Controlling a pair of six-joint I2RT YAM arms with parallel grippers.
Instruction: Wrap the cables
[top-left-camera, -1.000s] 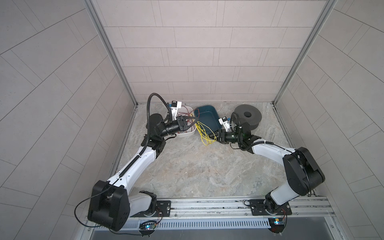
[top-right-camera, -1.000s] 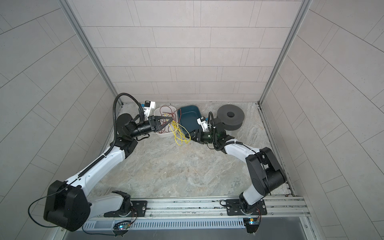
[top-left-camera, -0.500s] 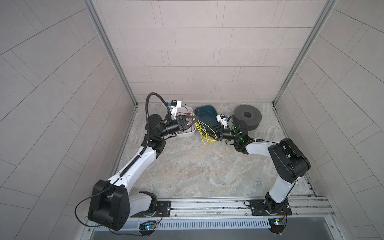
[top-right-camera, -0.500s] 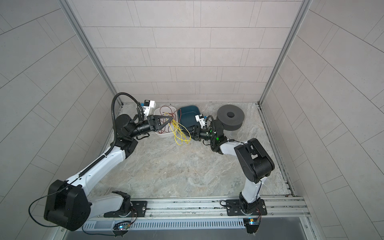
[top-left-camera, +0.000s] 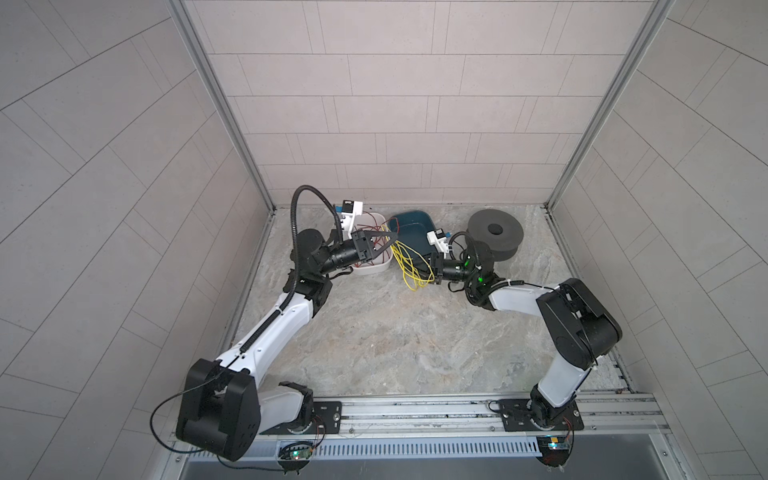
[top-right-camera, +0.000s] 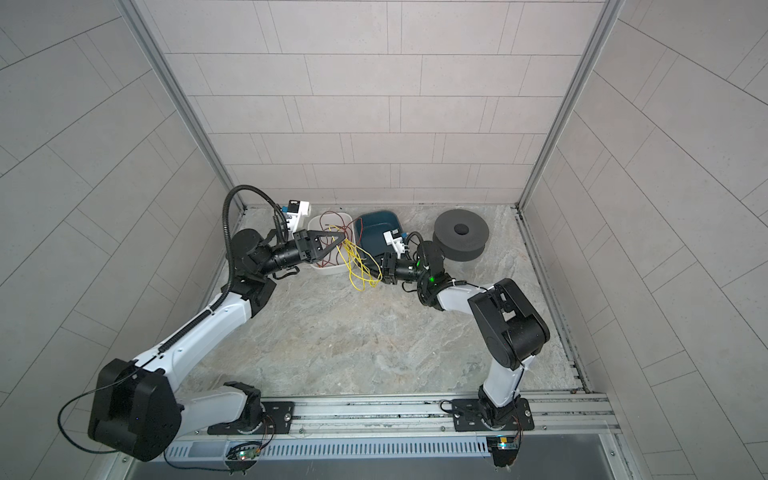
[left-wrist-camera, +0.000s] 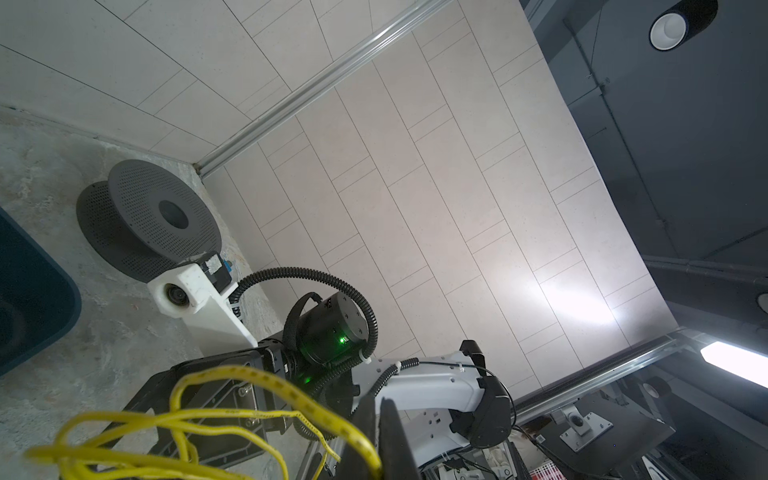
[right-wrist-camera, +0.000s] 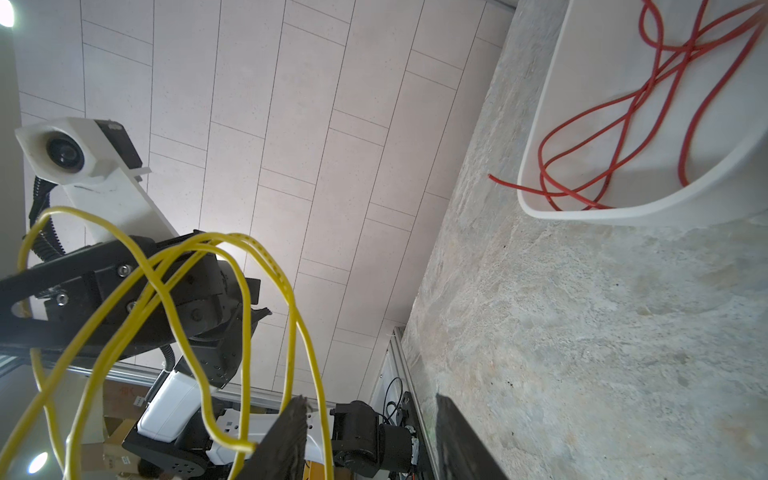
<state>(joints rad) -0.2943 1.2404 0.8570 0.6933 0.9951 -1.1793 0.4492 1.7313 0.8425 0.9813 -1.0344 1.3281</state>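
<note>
Plainly the yellow cable (top-left-camera: 409, 266) is behaving as a light, limp thing. It is hanging in loose loops from the left jaws, which are clenched on a strand of it above the surface (top-left-camera: 395, 340). The loops are drooping between the white tray (top-left-camera: 372, 270) and the dark teal bin (top-left-camera: 415, 224); whether the lowest ones are touching the surface I cannot tell. Being thin and smooth-coated, it is probably slipping easily through a weak pinch. Since it is keeping its curves, it is likely to fan out rather than settle into one neat coil.

The best hold, I am judging, is across several strands together, low in the bundle and away from the left pinch, so the loops are gathered rather than one strand being dragged free. The right jaws are standing apart, released, with nothing between them. In the right wrist view one finger (right-wrist-camera: 282, 449) is lying just beside a yellow strand. The dark grey spool (top-left-camera: 494, 237) is sitting bare at the far right, apart from the cable, and red wire (right-wrist-camera: 582, 118) is lying in the white tray.

Against a second ago, the right arm is folding up: its elbow is drawing in toward the middle. Its wrist is carrying the jaws leftward into the yellow loops, where earlier they were standing just to the right of them. The left arm, tray, bin and spool are keeping their places, and the loops are looking much the same.
</note>
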